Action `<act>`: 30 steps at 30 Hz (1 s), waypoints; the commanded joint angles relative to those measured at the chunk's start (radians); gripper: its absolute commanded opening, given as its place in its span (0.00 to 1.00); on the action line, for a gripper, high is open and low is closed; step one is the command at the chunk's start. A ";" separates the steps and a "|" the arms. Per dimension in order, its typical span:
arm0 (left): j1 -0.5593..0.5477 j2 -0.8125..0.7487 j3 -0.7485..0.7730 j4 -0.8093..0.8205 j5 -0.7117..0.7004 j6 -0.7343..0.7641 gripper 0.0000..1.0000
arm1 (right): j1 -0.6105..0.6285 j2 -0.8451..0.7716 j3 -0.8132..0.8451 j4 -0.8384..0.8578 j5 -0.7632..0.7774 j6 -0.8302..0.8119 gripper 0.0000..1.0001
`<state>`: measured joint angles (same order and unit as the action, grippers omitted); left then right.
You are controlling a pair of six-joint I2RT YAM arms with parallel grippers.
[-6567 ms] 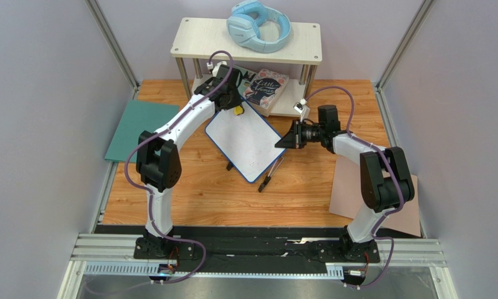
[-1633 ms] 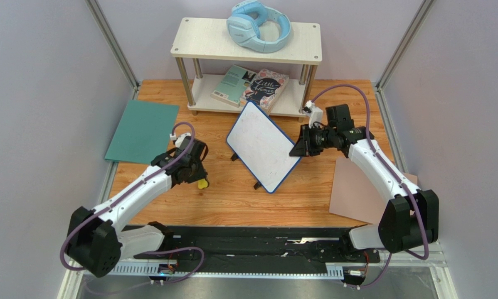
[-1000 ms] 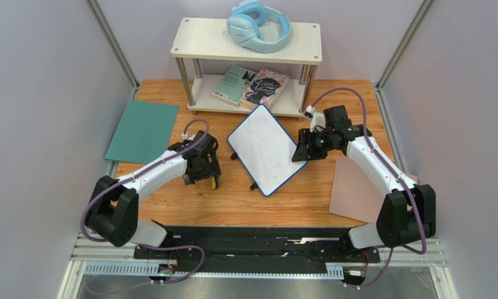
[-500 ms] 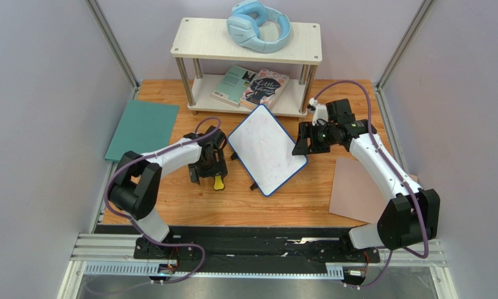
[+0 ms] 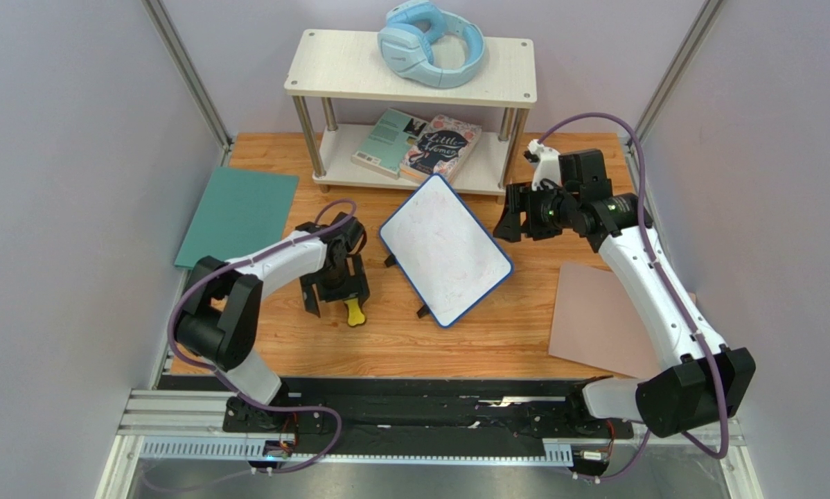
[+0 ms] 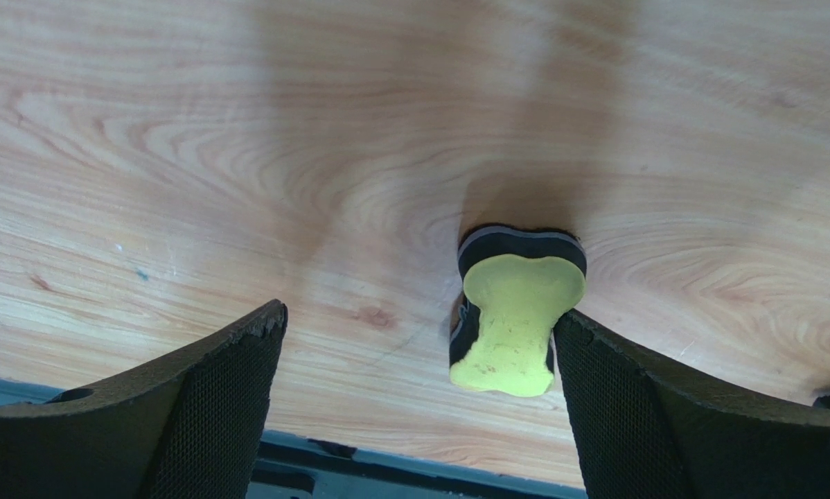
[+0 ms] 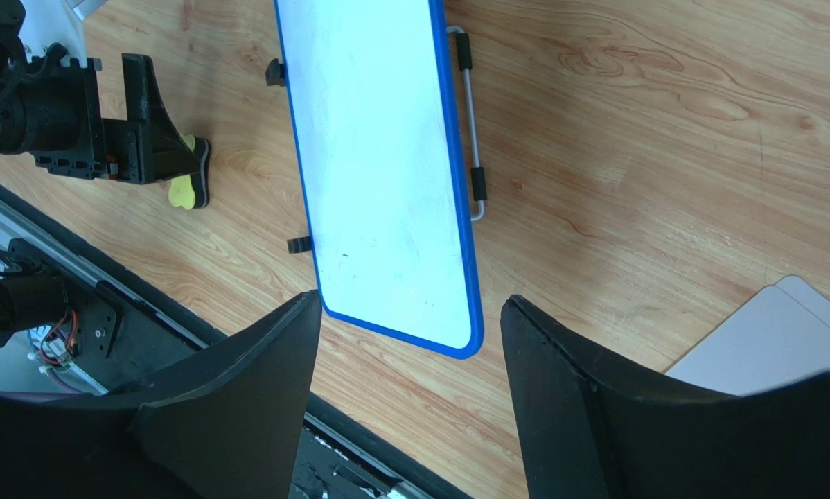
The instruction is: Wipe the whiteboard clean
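The whiteboard point(image 5: 445, 250) rests tilted on the wooden table, white with a blue rim; in the right wrist view the whiteboard point(image 7: 383, 156) looks almost blank. A yellow eraser point(image 5: 356, 312) with a black pad sits on the table left of it. My left gripper point(image 5: 331, 289) hangs over the eraser, open. In the left wrist view the eraser point(image 6: 513, 322) sits close to the right finger point(image 6: 638, 416), not clamped, and the left gripper point(image 6: 419, 317) gapes wide. My right gripper point(image 5: 513, 213) is open and empty, off the board's upper right edge. The right gripper point(image 7: 411, 304) holds nothing.
A shelf point(image 5: 315, 62) at the back carries blue headphones point(image 5: 430, 42), with books point(image 5: 424, 140) below. A teal sheet point(image 5: 237, 218) lies at the left and a tan-pink sheet point(image 5: 607, 317) at the right. A metal stand wire point(image 7: 473, 135) shows beside the board.
My left gripper widened and let go of the eraser, which now sits on the table. My right gripper opened, left the board's right edge and drew back up and to the right.
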<state>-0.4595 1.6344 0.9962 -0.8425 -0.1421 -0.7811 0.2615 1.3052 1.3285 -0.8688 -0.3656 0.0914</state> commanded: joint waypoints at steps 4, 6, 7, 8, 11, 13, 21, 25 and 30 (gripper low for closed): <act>0.149 -0.140 -0.174 0.188 0.264 -0.004 0.99 | 0.126 -0.014 0.087 -0.026 0.053 -0.012 0.68; 0.159 -0.192 -0.195 0.227 0.298 0.025 0.99 | 0.160 -0.007 0.092 -0.015 0.057 -0.009 0.68; 0.159 -0.243 -0.199 0.238 0.300 0.038 0.99 | 0.191 0.000 0.093 -0.010 0.056 -0.001 0.68; 0.159 -0.267 -0.197 0.240 0.300 0.045 0.99 | 0.205 0.003 0.092 0.002 0.057 0.001 0.68; 0.159 -0.341 -0.179 0.214 0.257 0.060 0.99 | 0.251 0.022 0.077 0.039 0.042 0.016 0.67; 0.159 -0.355 -0.160 0.174 0.202 0.069 0.99 | 0.292 0.040 0.067 0.059 0.033 0.027 0.67; 0.159 -0.216 -0.087 0.002 0.072 0.100 0.98 | 0.429 0.129 0.024 0.119 0.039 0.033 0.65; 0.157 -0.167 -0.062 -0.056 0.064 0.112 0.98 | 0.490 0.173 0.021 0.132 0.034 0.044 0.64; 0.156 -0.153 -0.076 -0.067 0.073 0.120 0.98 | 0.528 0.223 0.026 0.145 0.016 0.042 0.63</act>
<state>-0.3012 1.4849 0.8967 -0.8604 -0.0544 -0.6849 0.7639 1.5009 1.3453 -0.7803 -0.3309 0.1234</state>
